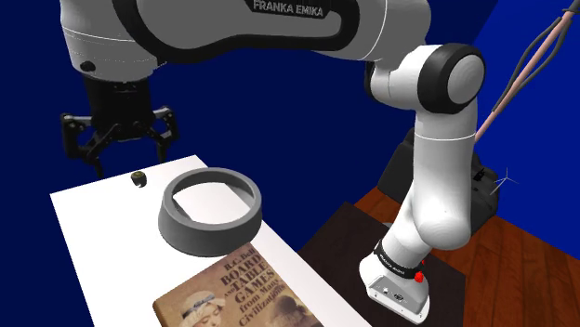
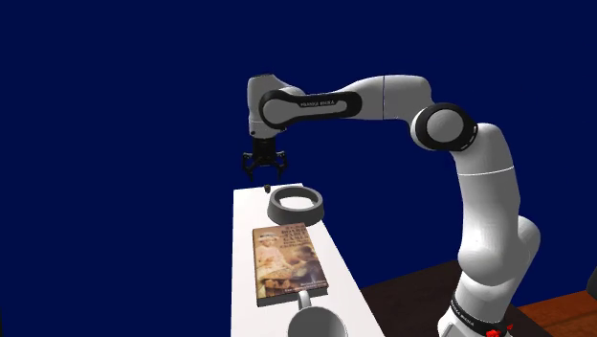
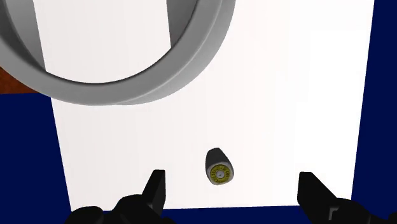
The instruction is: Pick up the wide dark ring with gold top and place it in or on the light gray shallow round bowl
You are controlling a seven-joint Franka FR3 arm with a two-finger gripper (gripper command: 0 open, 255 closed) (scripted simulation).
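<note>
End effector [image 1: 125,153] hangs above the end of the white worktop [image 1: 93,241] that is far from the stand. Its two black fingers [image 3: 154,184] stand wide apart, so it is released and grips nothing. The small dark ring [image 1: 138,176] with the gold top lies on the worktop under the end effector. In the wrist view you see the ring [image 3: 219,167] between the two fingers, upright with the gold face turned toward the camera, and neither finger touches it. The gray round bowl [image 1: 186,232] stands on the worktop near the ring but apart from it, toward the stand. You find a book [image 1: 242,293] with a picture cover lying flat just beside the bowl, on the side away from the ring. In the second exterior view, a gray cup [image 2: 316,324] stands past the book at the picture's lower edge.
</note>
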